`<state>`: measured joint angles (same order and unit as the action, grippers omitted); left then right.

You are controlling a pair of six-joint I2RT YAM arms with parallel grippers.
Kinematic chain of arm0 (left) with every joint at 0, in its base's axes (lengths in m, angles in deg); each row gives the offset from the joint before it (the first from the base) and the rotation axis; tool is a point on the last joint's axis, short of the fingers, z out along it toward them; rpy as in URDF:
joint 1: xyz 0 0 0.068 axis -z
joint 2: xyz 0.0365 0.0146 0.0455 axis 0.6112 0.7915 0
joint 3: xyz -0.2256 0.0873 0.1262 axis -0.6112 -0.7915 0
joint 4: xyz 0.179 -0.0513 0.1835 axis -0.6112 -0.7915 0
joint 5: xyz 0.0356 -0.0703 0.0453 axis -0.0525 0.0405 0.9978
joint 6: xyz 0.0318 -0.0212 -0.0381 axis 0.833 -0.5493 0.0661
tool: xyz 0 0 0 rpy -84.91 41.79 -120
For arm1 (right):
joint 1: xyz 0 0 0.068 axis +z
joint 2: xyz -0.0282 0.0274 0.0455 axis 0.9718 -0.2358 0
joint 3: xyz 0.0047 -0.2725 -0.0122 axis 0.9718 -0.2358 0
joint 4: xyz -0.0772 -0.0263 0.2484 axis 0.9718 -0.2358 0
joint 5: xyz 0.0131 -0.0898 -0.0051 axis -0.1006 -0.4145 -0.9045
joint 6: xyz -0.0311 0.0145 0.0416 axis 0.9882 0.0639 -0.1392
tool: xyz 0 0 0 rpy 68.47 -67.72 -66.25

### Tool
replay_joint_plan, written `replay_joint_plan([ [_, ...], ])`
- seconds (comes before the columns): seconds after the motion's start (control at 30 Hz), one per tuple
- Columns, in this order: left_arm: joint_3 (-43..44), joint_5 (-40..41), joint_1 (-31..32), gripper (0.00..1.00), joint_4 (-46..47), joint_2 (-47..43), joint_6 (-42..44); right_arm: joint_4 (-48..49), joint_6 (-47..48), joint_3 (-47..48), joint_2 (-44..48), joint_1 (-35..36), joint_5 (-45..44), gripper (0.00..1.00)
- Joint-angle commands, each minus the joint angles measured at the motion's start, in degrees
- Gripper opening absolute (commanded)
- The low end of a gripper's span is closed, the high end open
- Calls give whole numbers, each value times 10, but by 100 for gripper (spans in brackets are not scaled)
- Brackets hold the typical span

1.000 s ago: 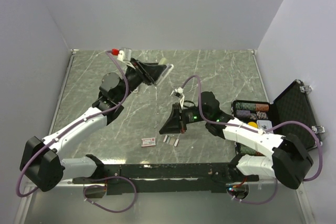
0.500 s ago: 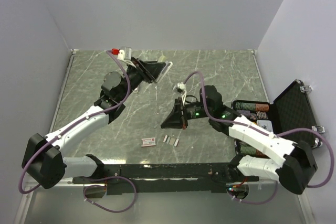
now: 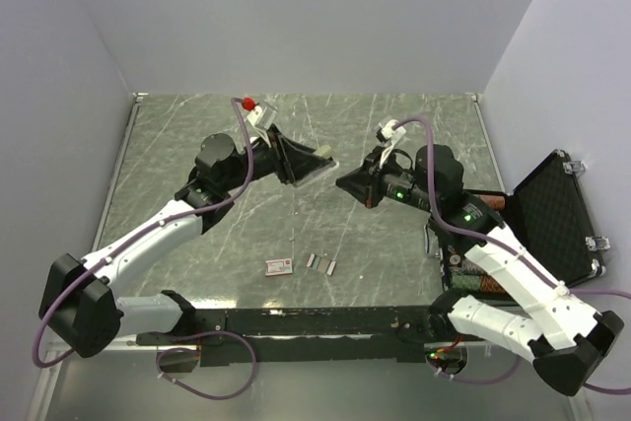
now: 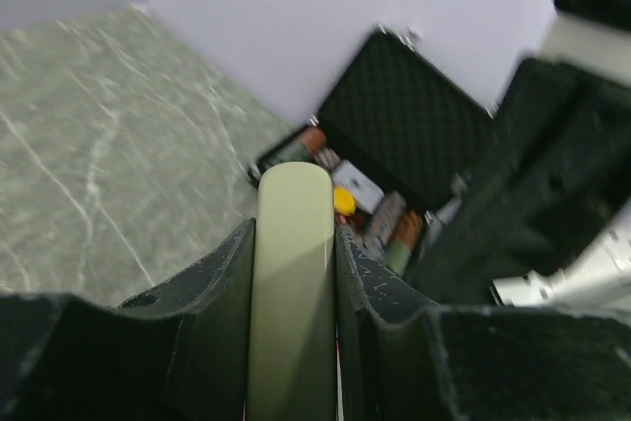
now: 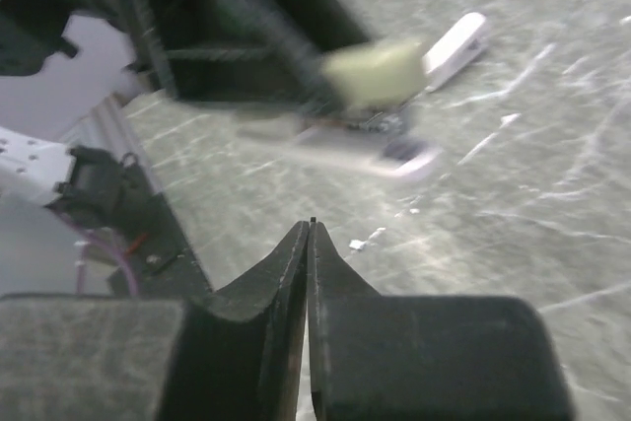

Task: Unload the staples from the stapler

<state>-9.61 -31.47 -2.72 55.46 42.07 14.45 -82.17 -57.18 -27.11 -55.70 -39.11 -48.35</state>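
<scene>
My left gripper (image 3: pixel 308 162) is shut on the stapler (image 3: pixel 323 153) and holds it in the air above the middle of the table. In the left wrist view the stapler's olive-green top (image 4: pixel 293 273) is clamped between the two fingers (image 4: pixel 212 293). My right gripper (image 3: pixel 344 182) is shut and hovers just right of the stapler's tip, apart from it. In the right wrist view its closed tips (image 5: pixel 311 231) point at the blurred stapler (image 5: pixel 370 76), whose pale lower arm (image 5: pixel 360 152) hangs open. Three short silver staples (image 3: pixel 321 263) lie on the table near the front.
A small red-and-white flat box (image 3: pixel 279 265) lies left of the staples. An open black case (image 3: pixel 552 206) with small items stands at the right edge; it also shows in the left wrist view (image 4: pixel 404 135). A small white object (image 5: pixel 455 43) lies beyond the stapler.
My right gripper has risen and moved back and right, up to the stapler. My left gripper has swung the stapler right and toward the front.
</scene>
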Motion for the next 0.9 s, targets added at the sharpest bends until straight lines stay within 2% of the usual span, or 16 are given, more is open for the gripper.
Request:
replay_joint_plan([
  [0.0, 20, -125, 2, 1, -20, -41, 33, -31, 24, 37, 14, -19, 2, 14],
  [0.17, 13, -173, 1, 1, -26, -55, 38, -23, 16, 39, 20, -24, 36, 18],
  [0.4, 9, -213, 4, 1, -6, -55, 26, -4, 5, 34, 16, -25, 37, 6],
  [0.73, 4, -218, 8, 1, 7, -55, 22, 14, -12, 31, 5, -25, 71, 0],
  [0.87, 1, -181, 9, 1, -6, -62, 34, 24, -23, 14, 8, -25, 92, 0],
])
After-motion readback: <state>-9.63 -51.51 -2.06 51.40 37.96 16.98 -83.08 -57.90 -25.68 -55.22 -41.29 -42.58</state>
